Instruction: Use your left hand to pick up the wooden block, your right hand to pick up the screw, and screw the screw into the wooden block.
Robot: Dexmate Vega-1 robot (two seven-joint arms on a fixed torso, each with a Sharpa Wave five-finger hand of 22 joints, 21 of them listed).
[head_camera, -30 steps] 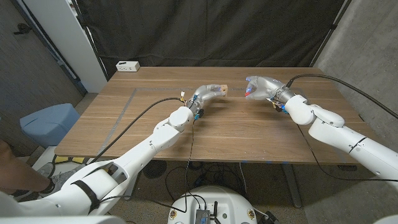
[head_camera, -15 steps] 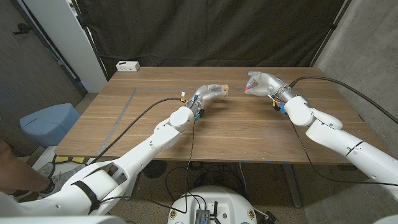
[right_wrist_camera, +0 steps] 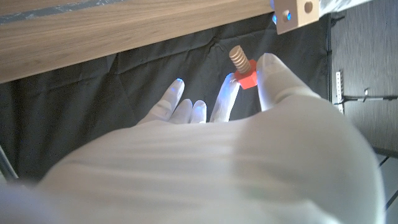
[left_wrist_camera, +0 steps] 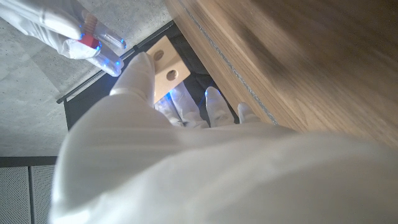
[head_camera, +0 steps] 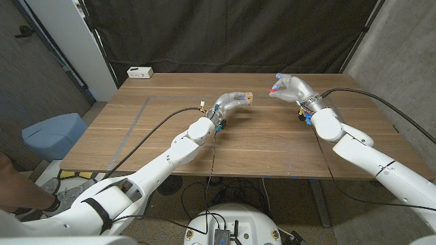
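My left hand (head_camera: 228,103) holds a small pale wooden block (head_camera: 244,99) above the middle of the table; in the left wrist view the block (left_wrist_camera: 166,67) shows two round holes beside my thumb. My right hand (head_camera: 291,90) is raised to the right of it and pinches a screw with a red head (head_camera: 274,89). In the right wrist view the screw (right_wrist_camera: 242,67) has a red head and a tan threaded shaft, its shaft tilted slightly away from the block (right_wrist_camera: 297,13). A gap separates the screw from the block.
The wooden table (head_camera: 163,139) has a dark line running along its left part. A white power strip (head_camera: 139,71) lies at the far left corner. A blue bin (head_camera: 53,134) stands off the table's left side. Black curtain hangs behind.
My right hand has risen and drawn slightly back and to the right with the screw. My left hand with the block has stayed put.
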